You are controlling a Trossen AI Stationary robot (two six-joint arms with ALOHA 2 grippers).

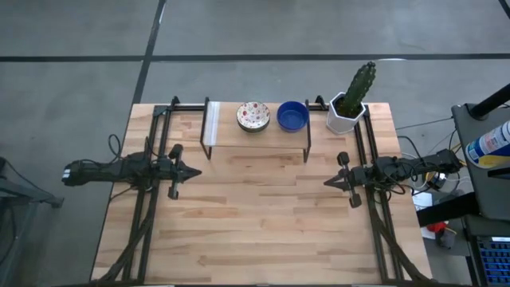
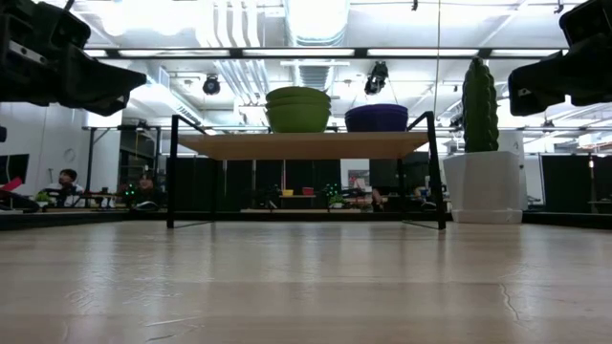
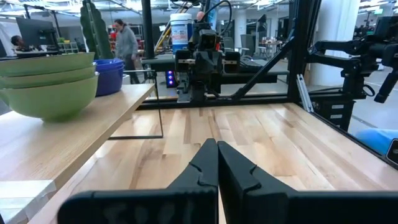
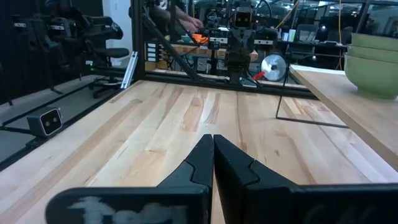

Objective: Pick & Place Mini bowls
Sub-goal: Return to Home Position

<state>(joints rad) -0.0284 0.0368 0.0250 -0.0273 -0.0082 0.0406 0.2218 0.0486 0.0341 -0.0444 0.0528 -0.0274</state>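
1. The stack of three small round bowls (image 1: 253, 116), cream-white inside with red and green speckles and plain green outside, sits about midway along the board of a low wooden shelf with black metal legs (image 1: 231, 137).
2. Just beside it, apart and toward the shelf's right end, sits a stack of cobalt blue round bowls (image 1: 293, 116). How many are in it I cannot tell.
3. The shelf stands on the light wooden plank table (image 1: 255, 231) along its far edge.
4. A white hexagonal pot holding a tall green cactus (image 1: 348, 110) stands at the table's far right corner, just off the shelf's right end.
5. The left gripper (image 1: 194, 171) hangs near the table's left edge, about halfway down it. Its two dark fingers are pressed together with nothing between them, and it points toward the table's middle.
6. The right gripper (image 1: 328, 182) hangs opposite, near the right edge, facing the left one. Its fingers are likewise pressed together and empty.
7. Both grippers are well apart from the shelf and the bowls.
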